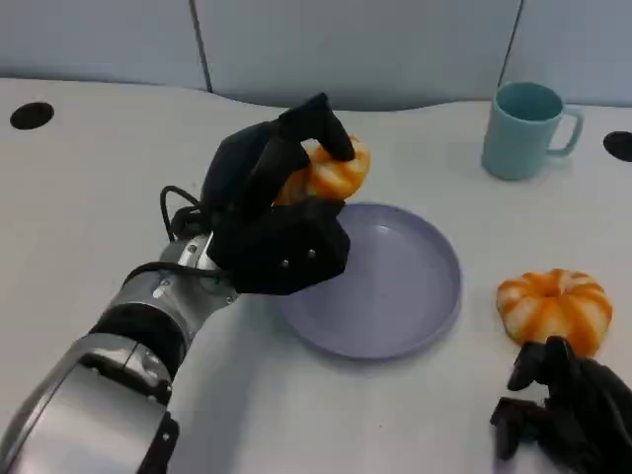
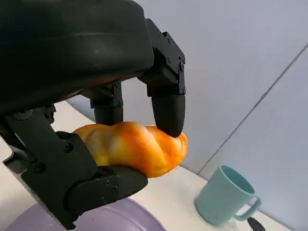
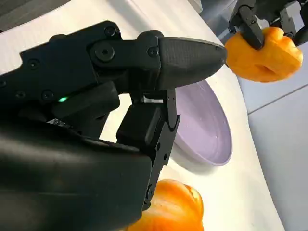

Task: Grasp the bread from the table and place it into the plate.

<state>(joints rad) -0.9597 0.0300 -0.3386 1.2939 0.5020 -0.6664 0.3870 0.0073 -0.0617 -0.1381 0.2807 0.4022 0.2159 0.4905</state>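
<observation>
A white table point(image 1: 89, 188) with a smooth matte top spans the head view, its far edge curving in a shallow wave. Two round black holes sit in it, one far left point(image 1: 32, 115), one far right point(image 1: 619, 145). Behind stand pale grey-blue wall panels point(image 1: 355, 44), split by thin dark seams

The right hand point(image 3: 144, 110) fills the near side, fingers reaching over the white table point(image 3: 72, 19). Beneath it sits an orange bread point(image 3: 175, 209), perhaps just touching. Beyond lies the purple plate point(image 3: 207, 125); above its far edge, black fingers point(image 3: 250, 26) clasp another bread point(image 3: 262, 53).
</observation>
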